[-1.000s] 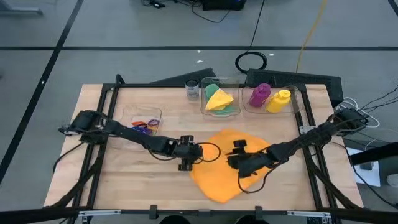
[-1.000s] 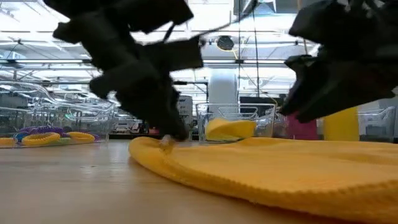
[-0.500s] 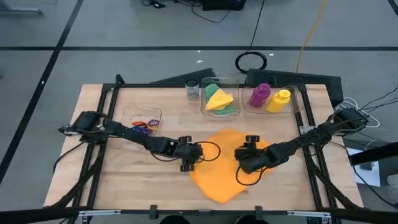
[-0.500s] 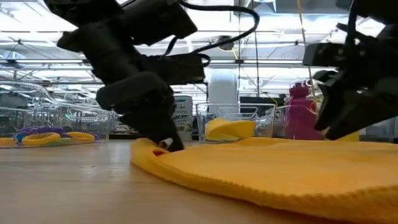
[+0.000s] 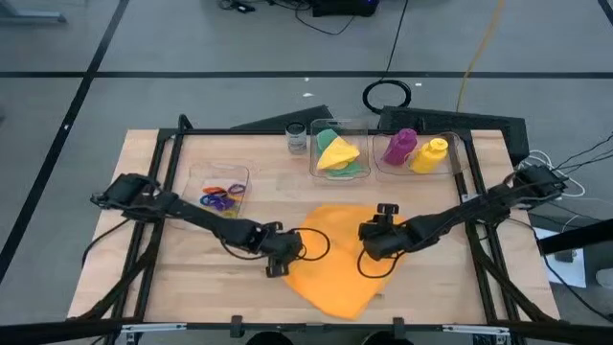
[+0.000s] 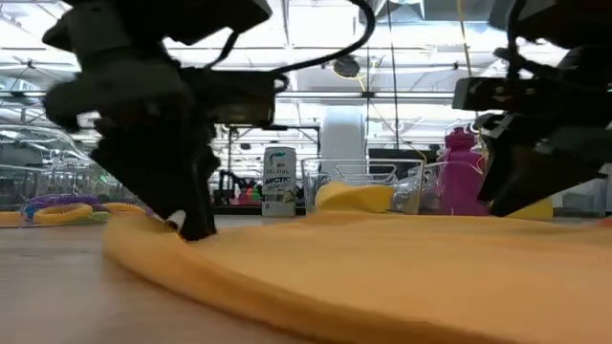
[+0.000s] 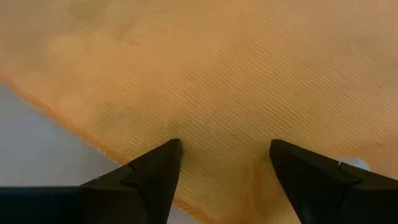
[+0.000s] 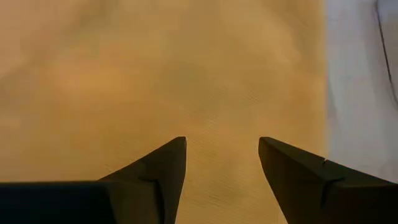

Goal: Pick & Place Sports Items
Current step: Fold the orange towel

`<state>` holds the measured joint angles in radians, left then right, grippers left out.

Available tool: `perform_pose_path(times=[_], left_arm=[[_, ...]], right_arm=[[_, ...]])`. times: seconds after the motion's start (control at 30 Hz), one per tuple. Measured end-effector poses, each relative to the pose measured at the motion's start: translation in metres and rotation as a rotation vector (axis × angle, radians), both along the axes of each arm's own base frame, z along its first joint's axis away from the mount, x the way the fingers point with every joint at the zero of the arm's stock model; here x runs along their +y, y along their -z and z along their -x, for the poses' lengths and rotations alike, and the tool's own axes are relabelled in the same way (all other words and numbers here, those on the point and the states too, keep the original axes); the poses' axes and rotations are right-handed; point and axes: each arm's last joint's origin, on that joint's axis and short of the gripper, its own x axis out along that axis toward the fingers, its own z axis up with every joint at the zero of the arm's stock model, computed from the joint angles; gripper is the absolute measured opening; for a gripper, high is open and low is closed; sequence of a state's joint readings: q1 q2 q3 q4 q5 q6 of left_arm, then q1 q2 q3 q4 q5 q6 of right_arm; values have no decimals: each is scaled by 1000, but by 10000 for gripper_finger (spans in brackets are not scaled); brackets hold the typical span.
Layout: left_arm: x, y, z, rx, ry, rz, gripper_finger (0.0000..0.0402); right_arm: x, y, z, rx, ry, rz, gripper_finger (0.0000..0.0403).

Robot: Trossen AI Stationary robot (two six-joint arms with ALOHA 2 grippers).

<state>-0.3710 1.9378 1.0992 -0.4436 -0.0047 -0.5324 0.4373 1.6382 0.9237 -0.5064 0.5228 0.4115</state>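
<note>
Overhead, one orange cloth [image 5: 337, 257] lies spread on the wooden table [image 5: 144, 192] at about 6 o'clock from the centre, with the left gripper [image 5: 279, 259] on its 9 o'clock edge and the right gripper [image 5: 375, 234] on its 2 o'clock corner. At 12 o'clock stand two clear boxes: one [image 5: 316, 161] holds a yellow cloth [image 5: 337, 150] on a green cloth [image 5: 352, 169], the other [image 5: 458, 155] holds one purple bottle [image 5: 398, 145] and one yellow bottle [image 5: 429, 153]. One small can sits just beside them at 11 o'clock, and a third clear box [image 5: 239, 177] at 9 o'clock holds several coloured elastic rings [image 5: 221, 195], too tangled to count. From table height, the left gripper [image 6: 186, 225] presses the cloth's [image 6: 382, 277] raised edge, while a labelled can [image 6: 277, 182] and the purple bottle [image 6: 462, 177] stand behind. At the left wrist, two dark fingers [image 7: 149, 177] stand apart, their tips on the orange weave [image 7: 236, 81]. At the right wrist, the fingers [image 8: 155, 171] are likewise parted, resting on the cloth [image 8: 155, 74]; neither pair visibly pinches a fold.
</note>
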Motion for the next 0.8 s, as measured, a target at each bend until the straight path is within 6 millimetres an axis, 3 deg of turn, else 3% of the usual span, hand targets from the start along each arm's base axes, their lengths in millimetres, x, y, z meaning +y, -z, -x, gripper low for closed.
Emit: perform_pose_path(times=[0.37, 0.57, 0.8], left_arm=[[-13, -5, 5, 108, -20, 178, 211], [-18, -21, 3, 161, 19, 43, 211], [-28, -49, -17, 36, 143, -16, 211]], right_arm=[[-21, 1, -8, 50, 18, -73, 155], [-22, 1, -9, 47, -3, -63, 155], [-22, 1, -10, 38, -6, -67, 155]])
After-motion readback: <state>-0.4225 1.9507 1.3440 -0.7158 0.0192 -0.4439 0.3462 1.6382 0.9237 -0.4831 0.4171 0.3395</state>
